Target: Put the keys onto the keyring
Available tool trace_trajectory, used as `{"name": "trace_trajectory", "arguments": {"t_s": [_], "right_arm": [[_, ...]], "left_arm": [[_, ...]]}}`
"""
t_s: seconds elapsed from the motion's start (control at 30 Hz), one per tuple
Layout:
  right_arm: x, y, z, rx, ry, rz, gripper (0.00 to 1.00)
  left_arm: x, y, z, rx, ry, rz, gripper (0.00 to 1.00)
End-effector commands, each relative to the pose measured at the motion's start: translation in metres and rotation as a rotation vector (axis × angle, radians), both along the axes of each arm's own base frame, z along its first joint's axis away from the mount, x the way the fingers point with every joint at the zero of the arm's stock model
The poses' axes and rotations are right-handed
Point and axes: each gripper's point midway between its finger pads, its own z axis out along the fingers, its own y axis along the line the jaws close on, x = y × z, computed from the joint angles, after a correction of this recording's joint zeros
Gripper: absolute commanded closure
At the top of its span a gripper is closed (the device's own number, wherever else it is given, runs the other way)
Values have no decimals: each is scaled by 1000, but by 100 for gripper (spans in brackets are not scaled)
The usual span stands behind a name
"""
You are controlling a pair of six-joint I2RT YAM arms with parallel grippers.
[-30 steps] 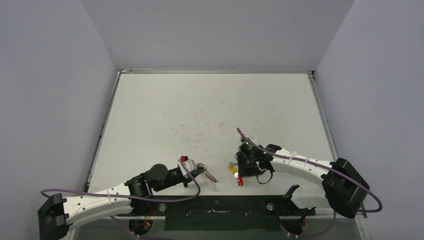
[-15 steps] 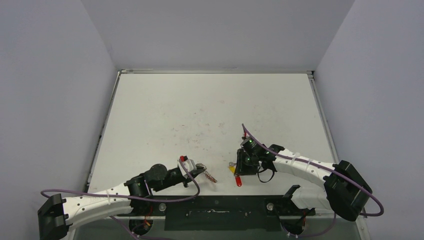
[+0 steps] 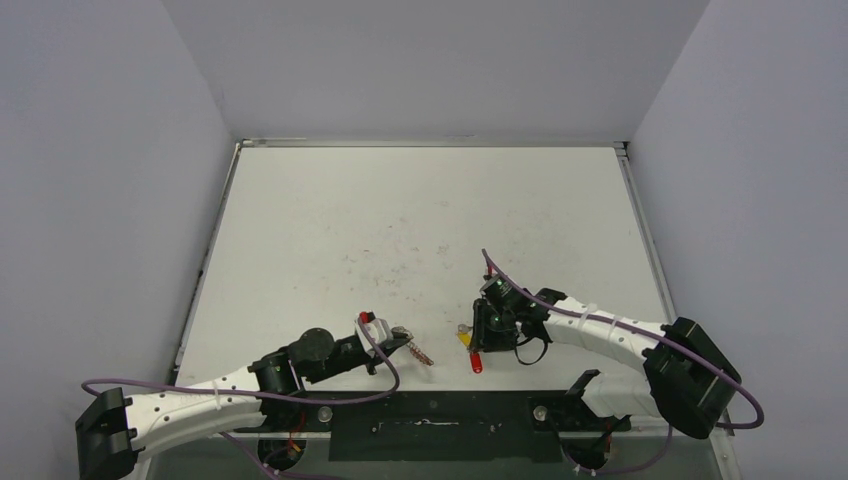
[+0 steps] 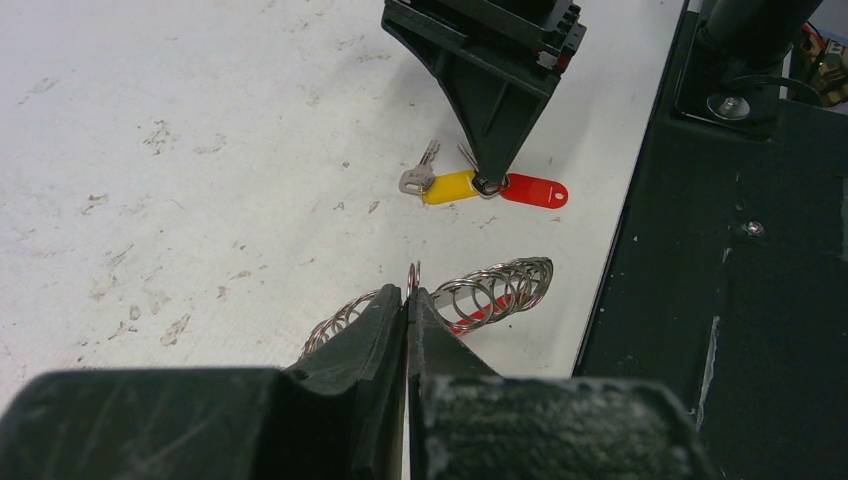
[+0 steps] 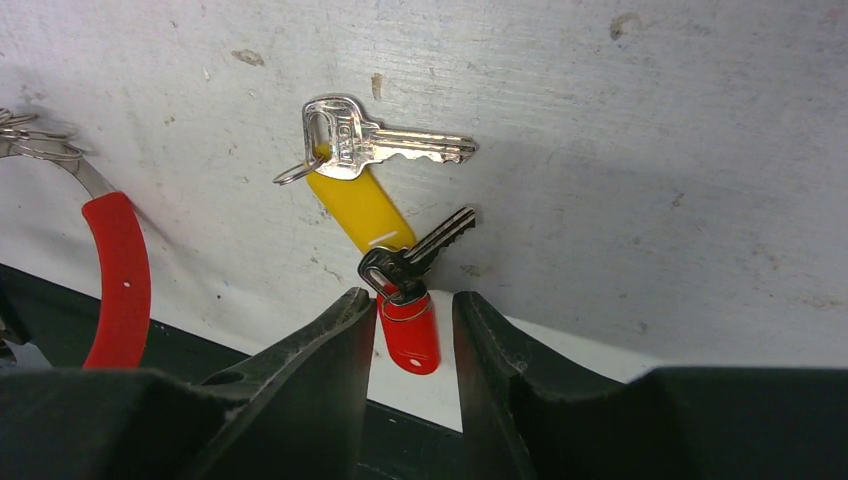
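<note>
Near the worktop's (image 3: pixel 420 215) front edge, right of its middle, the keys (image 3: pixel 470 343) lie flat, touching each other. One silver key carries a yellow tag (image 5: pixel 360 210); the other key's head rests on that tag's lower end and carries a red tag (image 5: pixel 410 340), which points toward the front edge. The right claw (image 5: pixel 412 297) stands over them, tips down, jaws apart, with the red tag and that key's head between them. One finger touches the tag; a gap shows at the other.

Just left of the keys, also by the front edge, the left claw (image 4: pixel 408 300) is clamped on the keyring (image 4: pixel 495 285). Its wire coils stick out past the tips toward the keys, apart from them. Its red sleeve (image 5: pixel 120 270) shows in the right wrist view.
</note>
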Motion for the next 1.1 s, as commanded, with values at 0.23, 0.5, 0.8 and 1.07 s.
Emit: {"name": "trace_trajectory", "arguments": {"t_s": [0.23, 0.5, 0.8, 1.07], "right_arm": [[11, 7, 12, 35, -45, -7, 98], [27, 8, 41, 33, -127, 59, 100], [36, -8, 57, -63, -297, 313, 53], [47, 29, 122, 203, -718, 539, 35]], "left_arm": [[-1, -3, 18, -61, -21, -9, 100], [-1, -3, 17, -57, -20, -7, 100], [-1, -3, 18, -54, -18, -8, 100], [-1, -3, 16, -39, -12, -6, 100]]}}
